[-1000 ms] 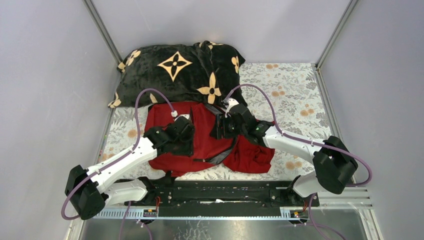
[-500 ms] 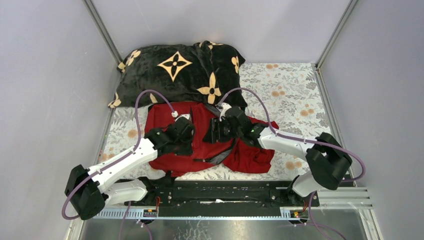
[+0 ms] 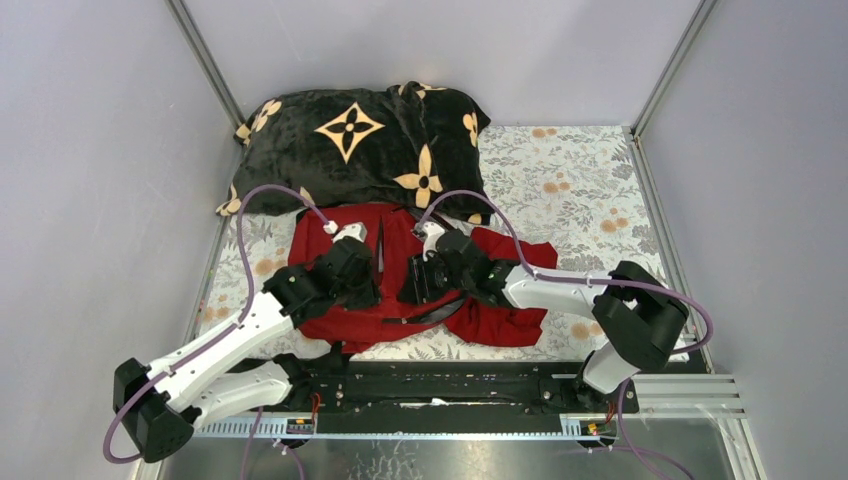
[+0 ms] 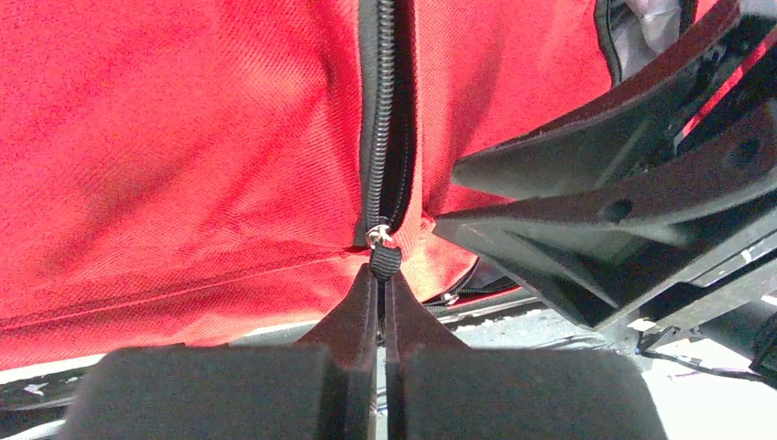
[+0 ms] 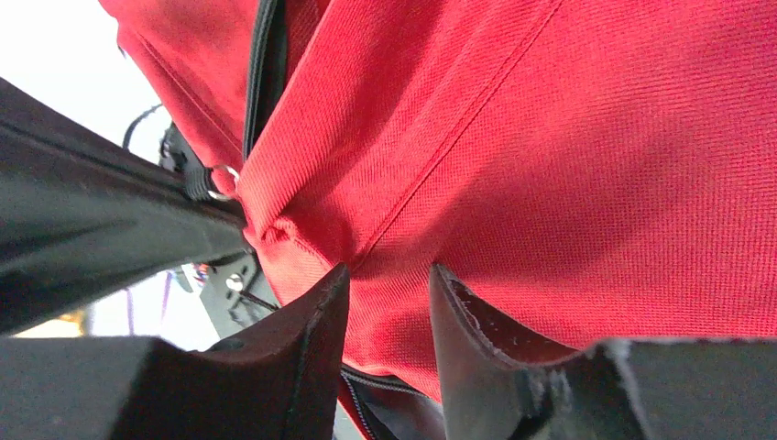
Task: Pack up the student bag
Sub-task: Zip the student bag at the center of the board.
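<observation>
- Grip: left end effector (image 4: 383,278) clenched flat on the black zipper pull (image 4: 386,259), with only the tab between the closed fingertips.
- Holds at the near end of the zipper (image 4: 380,119), a black coil line running away across the red fabric of the student bag (image 4: 183,137). Looks slightly parted above the slider, though how far cannot be told.
- Right end effector (image 5: 389,275) just beside it, jaws apart and set astride a ridge of the bag's red fabric next to the same zipper. Cannot tell whether nipping the cloth or merely resting around it.
- From above: both wrists close together over the middle of the bag. Bag lying flat on the floral worktop (image 3: 590,190) near the arm bases, up against the black plush blanket (image 3: 350,140) at its far edge, with a smaller dark-red cloth (image 3: 515,315) at its right side.
- Step in hand, as a judgement: opening the main zipper, with the left side pulling the tab and the right side bracing the fabric. Packing proper apparently not begun, with blanket and cloth both outside the bag.
- Next move calls for a firm hold on the fabric first, then a straight draw of the pull along the line of the teeth. Needs a low, even pull, since soft cloth bunching ahead of the slider could jam it.
</observation>
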`<state>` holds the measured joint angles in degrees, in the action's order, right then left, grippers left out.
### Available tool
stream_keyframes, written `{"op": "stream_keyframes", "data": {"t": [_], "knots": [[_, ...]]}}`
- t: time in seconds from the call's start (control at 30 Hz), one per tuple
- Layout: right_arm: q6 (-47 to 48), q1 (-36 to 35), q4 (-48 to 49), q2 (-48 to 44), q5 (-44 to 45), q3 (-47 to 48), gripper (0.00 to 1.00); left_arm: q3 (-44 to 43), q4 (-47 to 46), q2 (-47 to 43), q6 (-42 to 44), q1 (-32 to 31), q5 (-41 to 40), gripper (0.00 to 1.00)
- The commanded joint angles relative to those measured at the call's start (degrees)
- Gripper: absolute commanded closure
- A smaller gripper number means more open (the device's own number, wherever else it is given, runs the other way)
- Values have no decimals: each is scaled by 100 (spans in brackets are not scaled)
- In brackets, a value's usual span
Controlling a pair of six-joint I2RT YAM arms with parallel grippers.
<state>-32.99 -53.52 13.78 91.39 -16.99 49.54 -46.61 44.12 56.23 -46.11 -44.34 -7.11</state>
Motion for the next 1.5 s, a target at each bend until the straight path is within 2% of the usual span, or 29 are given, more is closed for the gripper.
{"op": "stream_keyframes", "data": {"t": [0.0,0.17,0.23,0.33,0.43,0.6,0.97,1.03,1.1,1.13,1.2,1.23,1.37,1.47], "knots": [[1400,-223,456,-397,492,-178,57,232,-318,-307,-628,-39,-222,100],[2164,-234,693,-606,555,-479,48,585,-822,-558,-872,-28,134,100],[2298,-261,1479,-816,491,-946,44,616,-818,-534,-873,-24,157,100],[2583,-354,2572,-1013,606,-1473,44,626,-768,-519,-885,-29,158,100],[2795,-453,2689,-868,674,-1315,45,637,-768,-551,-889,-26,136,100],[2846,-542,2775,-524,245,-951,45,616,-662,-672,-894,-29,71,100],[3023,-625,3424,70,266,-812,47,623,-866,-684,-819,-27,363,100],[2930,-629,3580,184,197,-813,50,613,-932,-680,-789,-23,432,100],[2863,-643,3616,262,152,-786,58,612,-986,-659,-782,-30,456,100],[2834,-650,3603,291,130,-773,67,592,-1022,-650,-766,-30,456,100],[2756,-660,3584,317,144,-781,92,520,-1018,-599,-720,-25,409,100],[2727,-662,3554,305,183,-803,100,448,-996,-565,-703,-8,378,100],[2618,-677,3620,147,415,-1126,100,79,-878,-333,-510,453,512,100],[2626,-706,3250,135,402,-1115,100,-110,-989,-108,-301,980,847,100]]}}
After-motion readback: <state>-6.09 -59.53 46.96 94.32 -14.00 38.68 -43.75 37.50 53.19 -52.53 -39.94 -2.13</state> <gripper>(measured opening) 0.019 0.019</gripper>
